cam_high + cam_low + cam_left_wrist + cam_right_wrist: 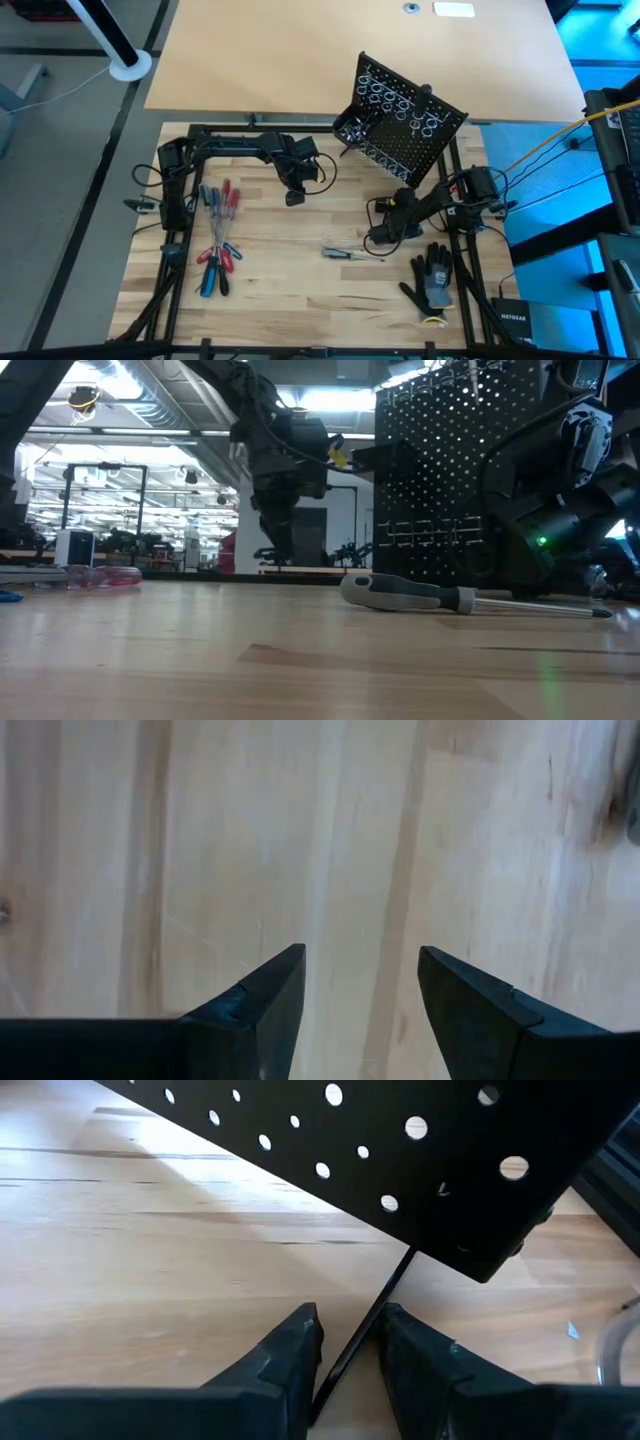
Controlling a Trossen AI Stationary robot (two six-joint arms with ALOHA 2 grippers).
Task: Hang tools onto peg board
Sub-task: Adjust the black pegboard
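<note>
Right wrist view shows what the overhead camera hides: the right gripper (pixel 348 1342) has its fingers drawn nearly together on either side of a thin black leg (pixel 385 1295) of the peg board (pixel 420 1170), whether pinching it I cannot tell. From above, that gripper (pixel 383 237) sits low beside the tilted peg board (pixel 400 125), near a grey-handled screwdriver (pixel 345 254) lying alone. The left gripper (pixel 360 985) hangs over bare tabletop (pixel 200 840), fingers apart, holding nothing. The other tools (pixel 218 240) lie bunched at the left, a work glove (pixel 434 280) at the right.
</note>
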